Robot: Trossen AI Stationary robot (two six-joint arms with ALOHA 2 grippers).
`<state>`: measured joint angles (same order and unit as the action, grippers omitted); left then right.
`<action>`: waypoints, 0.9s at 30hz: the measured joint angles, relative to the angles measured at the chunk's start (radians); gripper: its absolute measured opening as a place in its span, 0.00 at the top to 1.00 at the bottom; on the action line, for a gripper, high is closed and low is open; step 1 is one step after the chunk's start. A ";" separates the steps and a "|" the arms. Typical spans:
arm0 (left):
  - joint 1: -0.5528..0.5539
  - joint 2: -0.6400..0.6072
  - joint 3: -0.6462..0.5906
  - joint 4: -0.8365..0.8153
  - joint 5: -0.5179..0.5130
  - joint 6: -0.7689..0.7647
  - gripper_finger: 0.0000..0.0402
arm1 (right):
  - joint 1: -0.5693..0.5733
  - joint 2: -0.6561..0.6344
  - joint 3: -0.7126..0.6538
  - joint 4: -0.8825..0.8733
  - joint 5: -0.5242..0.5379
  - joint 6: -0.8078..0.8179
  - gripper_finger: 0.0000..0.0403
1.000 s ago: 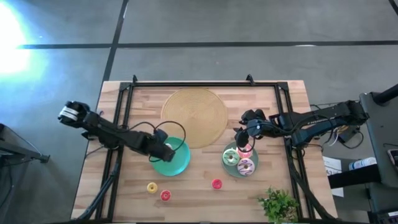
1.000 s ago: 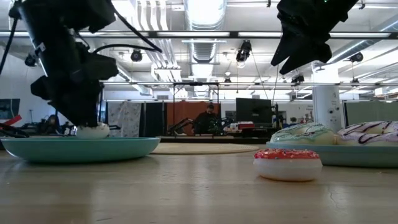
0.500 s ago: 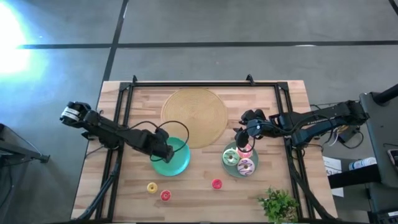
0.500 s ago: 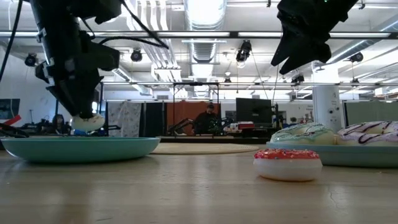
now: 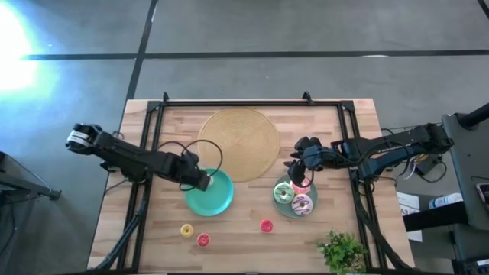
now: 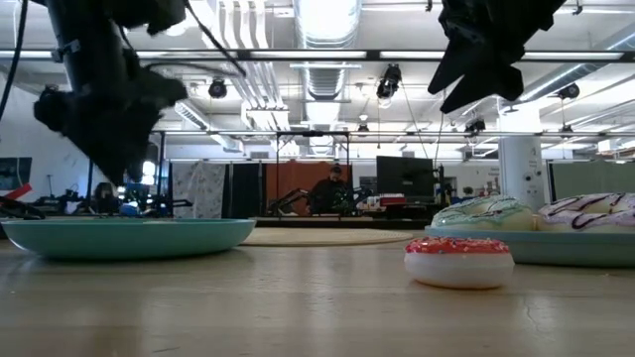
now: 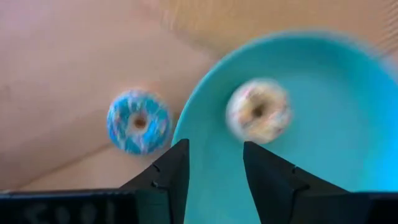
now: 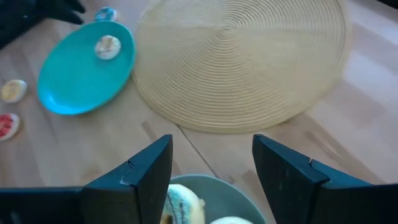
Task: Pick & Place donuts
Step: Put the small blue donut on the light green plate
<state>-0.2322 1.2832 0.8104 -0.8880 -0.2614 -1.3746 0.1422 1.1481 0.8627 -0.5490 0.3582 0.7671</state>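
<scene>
My left gripper [image 5: 199,179] [image 7: 216,149] hangs open above the left rim of the teal plate [image 5: 214,195] and touches nothing. A cream donut [image 7: 258,111] lies flat on that plate. A blue donut [image 7: 138,121] lies on the table just outside the rim. My right gripper [image 5: 299,172] [image 8: 211,146] is open, above the grey-green plate [image 5: 293,212]. On that plate are a green donut, a pink donut and a white donut [image 5: 301,205] with purple drizzle. Yellow [image 5: 186,230], red [image 5: 203,241] and pink [image 5: 266,226] donuts lie near the table's near edge.
The large tan woven disc [image 5: 239,143] lies at the far middle, between the two plates. A small green plant [image 5: 342,252] stands at the near right corner. A black frame runs along the table's far and side edges. Bare wood lies between the plates.
My left gripper has let go of the cream donut, which now lies on the teal plate. It has then risen and drawn back a little toward the table's left edge. My right gripper has hardly moved.
</scene>
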 joint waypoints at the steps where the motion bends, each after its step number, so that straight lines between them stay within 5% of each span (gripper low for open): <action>1: 0.000 -0.022 0.001 -0.004 -0.025 0.000 0.69 | 0.002 0.000 0.000 0.008 -0.001 0.000 0.47; 5: 0.010 -0.107 -0.015 -0.058 -0.093 -0.043 0.69 | 0.002 0.000 0.000 0.024 -0.001 0.000 0.47; 10: 0.042 -0.161 -0.132 -0.078 0.013 -0.057 0.69 | 0.002 0.000 0.000 0.036 0.002 -0.004 0.47; 27: 0.047 -0.249 -0.409 0.218 -0.001 -0.207 0.69 | 0.002 0.000 0.000 0.040 0.007 0.004 0.47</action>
<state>-0.1848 1.0341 0.4018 -0.6697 -0.2623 -1.5816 0.1440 1.1481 0.8627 -0.5091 0.3656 0.7708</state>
